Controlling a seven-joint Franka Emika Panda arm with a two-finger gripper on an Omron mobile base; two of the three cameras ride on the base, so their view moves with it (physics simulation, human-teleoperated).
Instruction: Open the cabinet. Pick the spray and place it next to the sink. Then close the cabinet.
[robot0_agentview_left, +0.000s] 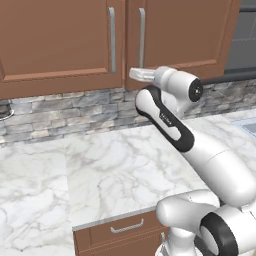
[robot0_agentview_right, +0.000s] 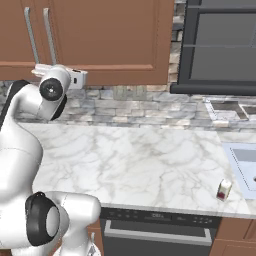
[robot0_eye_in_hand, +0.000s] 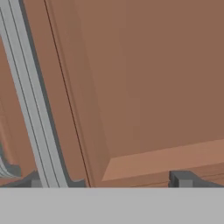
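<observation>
The brown wooden cabinet (robot0_agentview_left: 60, 40) hangs above the counter with both doors shut. Its two vertical silver handles (robot0_agentview_left: 141, 37) sit side by side at the door seam. My gripper (robot0_agentview_left: 134, 74) is raised to the lower edge of the right door, just below its handle. In the hand view my gripper (robot0_eye_in_hand: 109, 181) stands open, close to the door panel (robot0_eye_in_hand: 144, 78). The silver handle (robot0_eye_in_hand: 33, 109) runs down to the left fingertip (robot0_eye_in_hand: 37, 181). Nothing is between the fingers. The spray is out of view. An edge of the pale sink (robot0_agentview_right: 242, 167) shows at the counter's far right.
A marble counter (robot0_agentview_left: 110, 170) lies below with a stone backsplash (robot0_agentview_left: 65, 112) behind it. A small white and red carton (robot0_agentview_right: 223, 189) stands near the counter's front edge by the sink. A dark appliance (robot0_agentview_right: 220, 50) hangs right of the cabinet. Drawer fronts (robot0_agentview_left: 125, 229) sit under the counter.
</observation>
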